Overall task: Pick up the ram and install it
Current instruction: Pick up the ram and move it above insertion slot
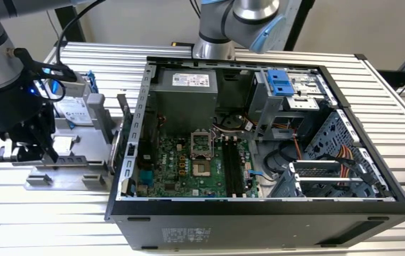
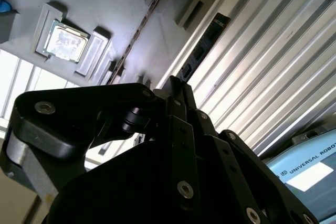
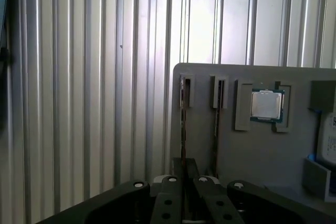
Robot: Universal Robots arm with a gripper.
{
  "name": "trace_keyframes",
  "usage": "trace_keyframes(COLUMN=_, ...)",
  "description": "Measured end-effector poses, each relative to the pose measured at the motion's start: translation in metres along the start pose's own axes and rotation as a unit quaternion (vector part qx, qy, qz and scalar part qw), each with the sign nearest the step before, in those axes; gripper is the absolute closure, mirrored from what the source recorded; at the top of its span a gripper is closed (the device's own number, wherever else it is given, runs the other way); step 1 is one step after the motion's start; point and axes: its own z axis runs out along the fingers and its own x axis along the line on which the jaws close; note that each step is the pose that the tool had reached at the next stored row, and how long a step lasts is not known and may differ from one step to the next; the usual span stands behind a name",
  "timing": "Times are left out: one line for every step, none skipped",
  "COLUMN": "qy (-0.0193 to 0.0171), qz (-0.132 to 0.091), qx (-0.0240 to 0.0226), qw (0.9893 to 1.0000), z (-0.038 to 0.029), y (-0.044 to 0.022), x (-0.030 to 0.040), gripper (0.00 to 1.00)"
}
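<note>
One stage of the task is finished. The black two-finger gripper [image 3: 183, 165] is holding its jaws drawn almost together, pinching the middle of the ram [image 3: 182, 124], a long, thin, dark board carrying black chips. In the first wrist view the ram is held on edge above the flat grey parts fixture [image 3: 252, 150], beside the fixture's border, already clear of its narrow slot. A second thin stick [image 3: 216, 124] is resting in the neighbouring slot, and a square silver processor [image 3: 266, 104] is lying in the next recess. In the exterior view the gripper [image 1: 28, 154] is sitting low over this fixture, on that view's left, well apart from the open black computer case [image 1: 259, 212]. The long black memory slots [image 1: 231, 168] on the green motherboard are lying empty, judging from that view. Transfer and seating are remaining.
</note>
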Motion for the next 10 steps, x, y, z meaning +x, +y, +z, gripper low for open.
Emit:
trace_keyframes(qy=0.0, qz=0.0, qx=0.0, qw=1.0, z=-0.0003, y=0.0, x=0.0, gripper=1.0)
trace_keyframes(qy=0.0001, qz=0.0, qx=0.0, qw=1.0, z=-0.0006, y=0.0, x=0.0, gripper=1.0)
trace_keyframes(qy=0.0001, qz=0.0, qx=0.0, qw=1.0, z=-0.001, y=0.0, x=0.0, gripper=1.0)
trace_keyframes(qy=0.0002, qz=0.0, qx=0.0, qw=1.0, z=-0.0014, y=0.0, x=0.0001, gripper=1.0)
trace_keyframes(qy=0.0003, qz=0.0, qx=0.0, qw=1.0, z=-0.0018, y=0.0, x=0.0001, gripper=1.0)
trace_keyframes(qy=0.0004, qz=0.0, qx=-0.0001, qw=1.0, z=-0.0023, y=0.0, x=0.0001, gripper=1.0)
trace_keyframes(qy=0.0004, qz=0.0, qx=0.0, qw=1.0, z=-0.0028, y=0.0, x=0.0001, gripper=1.0)
trace_keyframes(qy=0.0005, qz=0.0, qx=-0.0001, qw=1.0, z=-0.0034, y=0.0, x=0.0001, gripper=1.0)
trace_keyframes(qy=0.0006, qz=0.0, qx=-0.0001, qw=1.0, z=-0.0039, y=0.0, x=0.0001, gripper=1.0)
trace_keyframes(qy=0.0007, qz=0.0, qx=0.0, qw=1.0, z=-0.0044, y=0.0, x=0.0002, gripper=1.0)
